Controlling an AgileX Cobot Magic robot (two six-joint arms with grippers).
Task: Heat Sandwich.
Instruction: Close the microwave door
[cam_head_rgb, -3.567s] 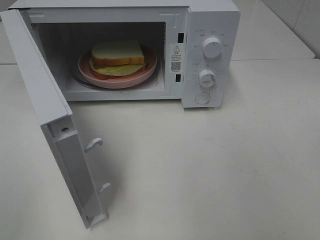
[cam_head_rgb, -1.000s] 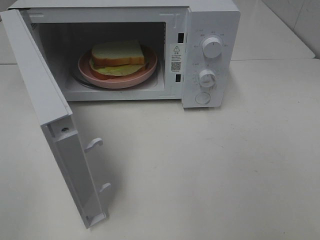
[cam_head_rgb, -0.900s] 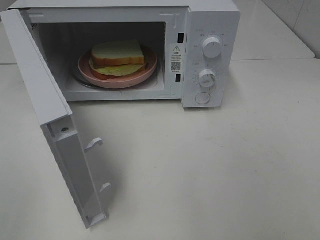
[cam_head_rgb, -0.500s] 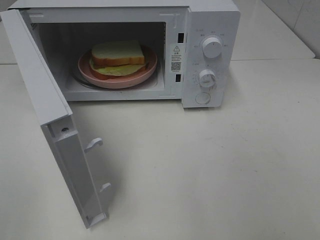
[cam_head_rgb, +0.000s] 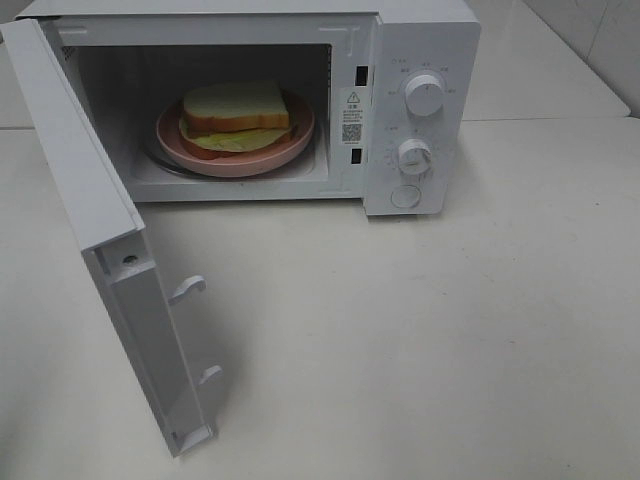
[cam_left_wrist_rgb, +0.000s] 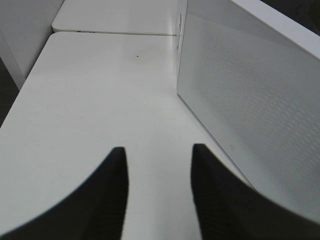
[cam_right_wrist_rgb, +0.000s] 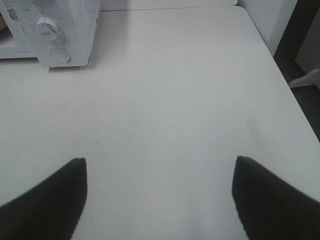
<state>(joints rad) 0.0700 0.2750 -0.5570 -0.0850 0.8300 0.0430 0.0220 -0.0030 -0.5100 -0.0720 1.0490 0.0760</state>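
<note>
The sandwich (cam_head_rgb: 236, 112), white bread over orange-red and yellow-green layers, lies on a round pink plate (cam_head_rgb: 292, 148) inside the white microwave (cam_head_rgb: 425, 40). The microwave door (cam_head_rgb: 85, 190) stands wide open to the left. Neither gripper shows in the exterior high view. In the left wrist view my left gripper (cam_left_wrist_rgb: 159, 150) is open and empty over the table, beside the door's outer face (cam_left_wrist_rgb: 250, 110). In the right wrist view my right gripper (cam_right_wrist_rgb: 160, 162) is open wide and empty over the table, well away from the microwave's control panel (cam_right_wrist_rgb: 55, 30).
The control panel has an upper knob (cam_head_rgb: 425, 95), a lower knob (cam_head_rgb: 413, 155) and a round button (cam_head_rgb: 405, 196). The white table (cam_head_rgb: 450, 330) stretches in front and to the right. Its right edge (cam_right_wrist_rgb: 295, 100) drops off beside my right gripper.
</note>
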